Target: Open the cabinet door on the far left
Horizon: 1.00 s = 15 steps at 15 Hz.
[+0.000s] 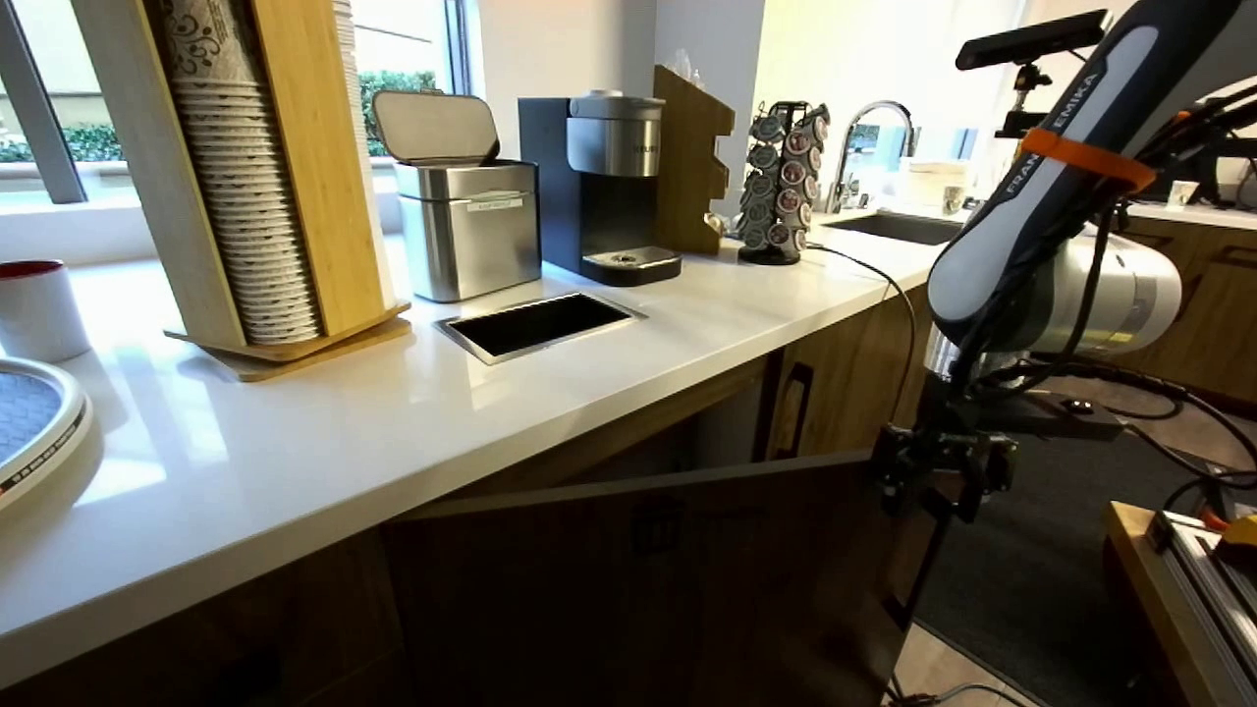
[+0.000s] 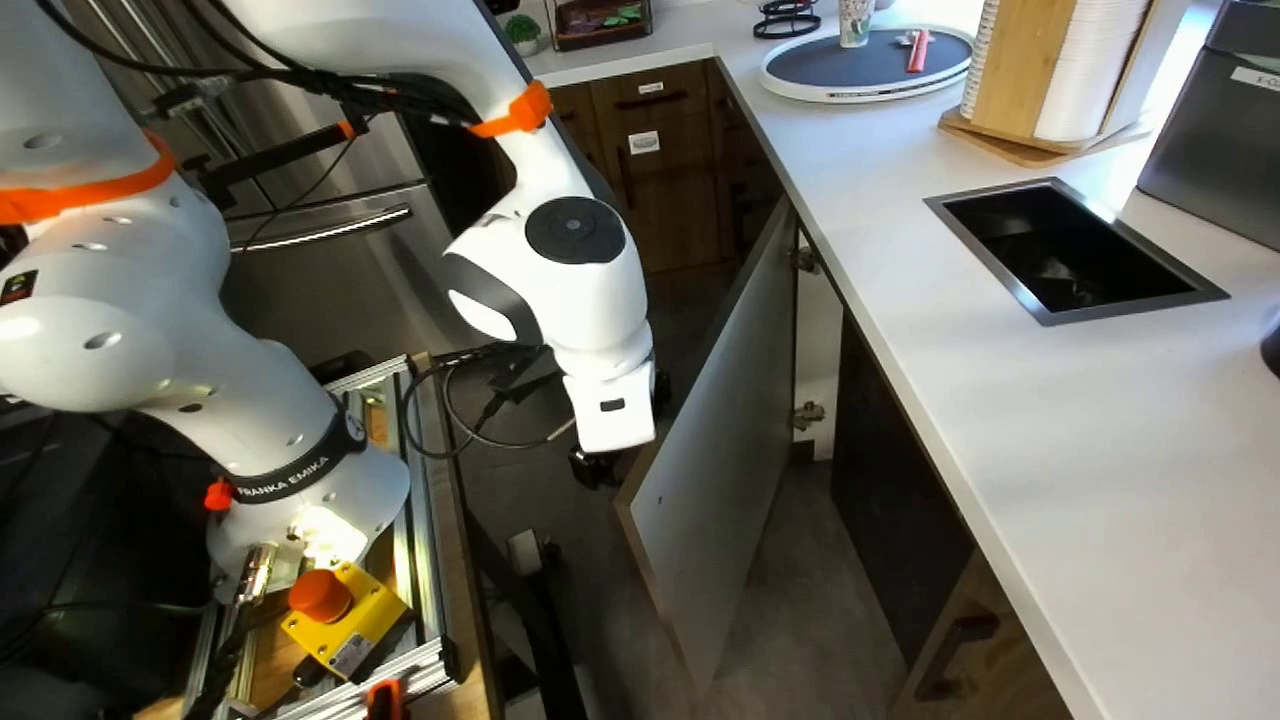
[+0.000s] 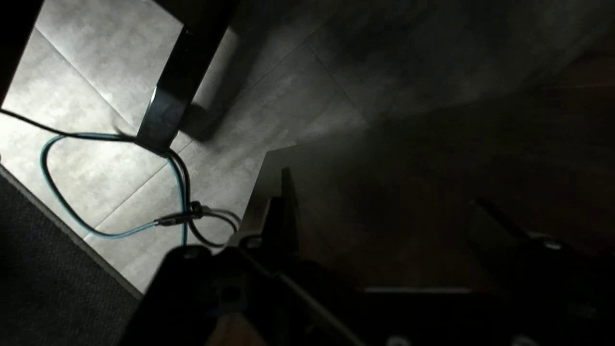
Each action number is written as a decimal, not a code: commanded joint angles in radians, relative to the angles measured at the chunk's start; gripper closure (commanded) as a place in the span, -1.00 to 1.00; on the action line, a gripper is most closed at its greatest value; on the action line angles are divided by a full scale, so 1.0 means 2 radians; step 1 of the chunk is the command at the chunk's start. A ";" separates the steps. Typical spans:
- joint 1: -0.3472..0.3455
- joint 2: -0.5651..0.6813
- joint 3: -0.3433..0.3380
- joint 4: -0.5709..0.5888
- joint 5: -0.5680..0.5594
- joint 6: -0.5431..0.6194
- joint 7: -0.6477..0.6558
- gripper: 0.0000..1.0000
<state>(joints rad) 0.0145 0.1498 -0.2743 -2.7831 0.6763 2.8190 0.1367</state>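
The cabinet door [image 1: 638, 599] stands swung out from the counter front at a wide angle. Its pale inner face [image 2: 735, 430] and hinges show in an exterior view. Its slim black bar handle [image 1: 927, 568] is near the free edge. My gripper [image 1: 945, 481] is at the top of that edge, on the outer side, close to the handle's upper end. In an exterior view a fingertip [image 2: 592, 468] shows beside the door's top corner; the rest is hidden by the hand. In the wrist view the fingers [image 3: 379, 187] are wide apart over the dark door, with nothing seen between them; touching cannot be told.
The white countertop [image 1: 324, 471] runs above the door, with a sunken bin opening [image 1: 540, 326], cup holder [image 1: 285, 196] and coffee maker [image 1: 614, 187]. A matching cabinet door [image 1: 835, 383] is beyond. The robot's base cart [image 2: 440, 520] and floor cables [image 3: 110, 235] are nearby.
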 commanded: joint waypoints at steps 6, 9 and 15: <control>-0.019 -0.161 0.071 0.018 -0.162 -0.135 0.204 -1.00; -0.056 -0.261 0.091 -0.008 -0.233 -0.196 0.236 -1.00; -0.146 -0.396 0.089 0.010 -0.321 -0.324 0.195 -1.00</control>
<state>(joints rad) -0.2031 -0.4907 -0.0982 -2.7294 0.0976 2.2588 0.5743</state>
